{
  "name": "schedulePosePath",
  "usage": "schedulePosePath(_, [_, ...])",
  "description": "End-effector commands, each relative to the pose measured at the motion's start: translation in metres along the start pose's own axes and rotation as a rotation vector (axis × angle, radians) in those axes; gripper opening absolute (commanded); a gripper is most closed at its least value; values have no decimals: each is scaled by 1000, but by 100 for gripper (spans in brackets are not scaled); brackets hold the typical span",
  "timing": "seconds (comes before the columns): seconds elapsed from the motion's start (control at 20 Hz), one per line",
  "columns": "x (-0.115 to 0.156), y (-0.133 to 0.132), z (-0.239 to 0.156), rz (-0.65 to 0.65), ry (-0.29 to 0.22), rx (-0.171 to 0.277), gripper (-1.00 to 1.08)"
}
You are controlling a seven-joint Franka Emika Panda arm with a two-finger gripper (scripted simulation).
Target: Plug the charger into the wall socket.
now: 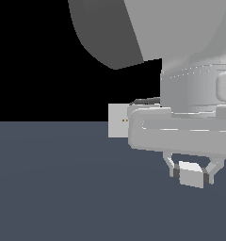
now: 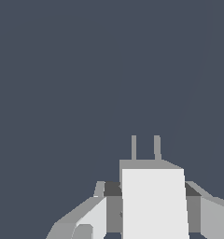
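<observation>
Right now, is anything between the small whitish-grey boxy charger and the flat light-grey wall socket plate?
Nothing on the floor in the exterior view; gripper holds the charger, its body partly hiding the socket.

The arm (image 1: 195,84) is all pale grey and white, smooth and matte; a big rounded link, shaded darker on its underside, fills the exterior view from 12 to 1 o'clock; beneath it sits a ribbed cylindrical wrist, then a broad rounded hand block; the gripper (image 1: 192,176) has thin light-grey fingers (image 1: 170,164) ending in dark grey pads (image 2: 112,189).
</observation>
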State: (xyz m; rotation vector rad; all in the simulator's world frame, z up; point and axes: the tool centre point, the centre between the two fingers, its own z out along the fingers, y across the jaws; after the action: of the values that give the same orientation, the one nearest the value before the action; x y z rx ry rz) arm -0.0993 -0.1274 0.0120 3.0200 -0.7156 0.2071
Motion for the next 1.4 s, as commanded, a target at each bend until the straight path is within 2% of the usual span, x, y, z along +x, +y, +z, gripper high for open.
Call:
schedulePosePath(0.0, [0,0,0,0,0,0,-100])
schedulePosePath(0.4, [1,-1,-1,-4,0,1,-100])
schedulePosePath(0.65, [8,-12,-9,-53,1,6,-100])
schedulePosePath(0.9, [21,-36,-27,-158,2,19,-100])
schedulePosePath(1.35, [41,-97,-70,-403,2,52,-100])
